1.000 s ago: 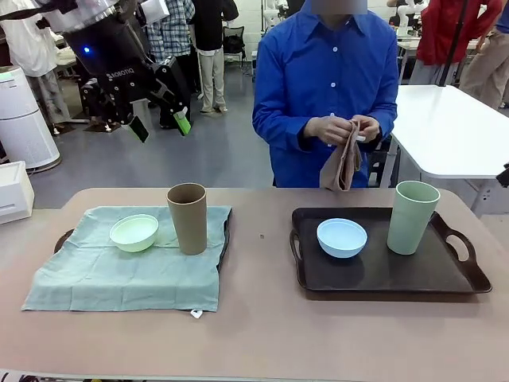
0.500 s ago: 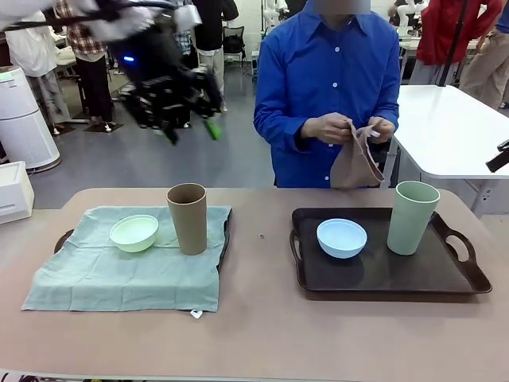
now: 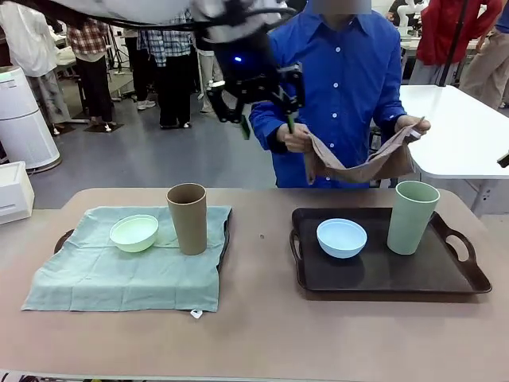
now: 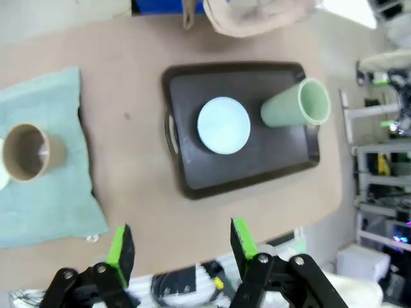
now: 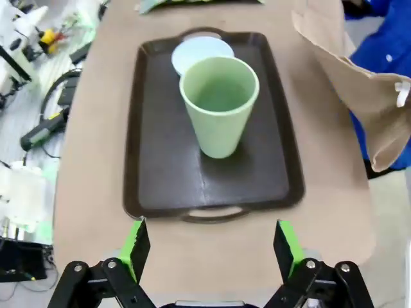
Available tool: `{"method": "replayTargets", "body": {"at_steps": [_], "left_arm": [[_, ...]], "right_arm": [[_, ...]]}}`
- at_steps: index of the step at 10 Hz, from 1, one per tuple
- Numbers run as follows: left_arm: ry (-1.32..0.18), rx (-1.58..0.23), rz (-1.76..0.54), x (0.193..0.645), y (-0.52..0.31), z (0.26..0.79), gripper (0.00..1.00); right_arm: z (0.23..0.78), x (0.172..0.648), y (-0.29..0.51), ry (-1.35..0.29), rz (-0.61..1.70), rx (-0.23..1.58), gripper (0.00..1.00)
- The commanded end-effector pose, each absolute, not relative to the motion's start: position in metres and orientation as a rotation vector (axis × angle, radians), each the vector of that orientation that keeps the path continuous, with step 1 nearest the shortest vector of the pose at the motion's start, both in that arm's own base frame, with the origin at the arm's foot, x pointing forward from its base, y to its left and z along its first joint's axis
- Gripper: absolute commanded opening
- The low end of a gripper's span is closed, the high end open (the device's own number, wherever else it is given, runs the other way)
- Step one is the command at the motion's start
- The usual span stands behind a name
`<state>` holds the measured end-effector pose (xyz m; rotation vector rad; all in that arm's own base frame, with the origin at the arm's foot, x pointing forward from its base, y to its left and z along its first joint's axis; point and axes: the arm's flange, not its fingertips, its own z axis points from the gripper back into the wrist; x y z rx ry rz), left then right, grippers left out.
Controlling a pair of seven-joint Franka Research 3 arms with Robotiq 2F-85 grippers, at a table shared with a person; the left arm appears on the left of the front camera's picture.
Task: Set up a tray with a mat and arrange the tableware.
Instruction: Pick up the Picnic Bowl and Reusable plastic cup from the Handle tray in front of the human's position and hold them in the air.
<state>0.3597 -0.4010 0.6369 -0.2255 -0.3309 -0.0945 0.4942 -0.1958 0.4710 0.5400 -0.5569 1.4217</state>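
Observation:
On the left a pale green mat [image 3: 119,274] covers a tray, with a mint bowl [image 3: 134,232] and a brown cup [image 3: 188,217] on it. The dark tray [image 3: 374,274] on the right is bare and holds a light blue bowl [image 3: 342,237] and a pale green cup [image 3: 412,216]. Beyond it, the person stretches a tan mat [image 3: 358,165] between both hands. My left gripper [image 3: 267,124] hangs open and empty high over the table's far middle. Its wrist view looks down on the dark tray [image 4: 270,160], blue bowl [image 4: 223,125] and green cup [image 4: 295,109]. My right gripper [image 5: 210,249] is open off to the right of the dark tray.
Bare tabletop [image 3: 262,318] runs between the two trays and along the front edge. A white table [image 3: 453,127] stands at the back right. People stand in the background. Cables and gear lie on the floor beside the table in the right wrist view.
My left arm has swung from the upper left toward the middle, in front of the person. The person has opened the bunched tan mat out between both hands.

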Motion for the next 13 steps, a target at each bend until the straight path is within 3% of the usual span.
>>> {"method": "replayTargets", "body": {"at_steps": [1,4,5,9,11,13], "left_arm": [[-0.372,-0.158,-0.038,0.383,-0.444,0.628,0.79],[-0.293,-0.101,-0.096,0.399,-0.463,0.602,0.79],[-0.361,-0.147,-0.064,0.384,-0.444,0.602,0.79],[-0.349,-0.132,-0.071,0.392,-0.451,0.599,0.79],[-0.407,-0.228,-0.010,0.415,-0.473,0.566,0.79],[-0.407,-0.207,0.002,0.421,-0.479,0.537,0.79]], "right_arm": [[0.459,0.485,-0.186,-0.628,1.378,0.506,1.00],[0.452,0.495,-0.181,-0.667,1.329,0.570,1.00],[0.457,0.494,-0.193,-0.615,1.365,0.521,1.00],[0.456,0.495,-0.192,-0.628,1.358,0.529,1.00],[0.417,0.529,-0.174,-0.756,1.344,0.665,1.00],[0.388,0.534,-0.161,-0.701,1.374,0.729,1.00]]}}
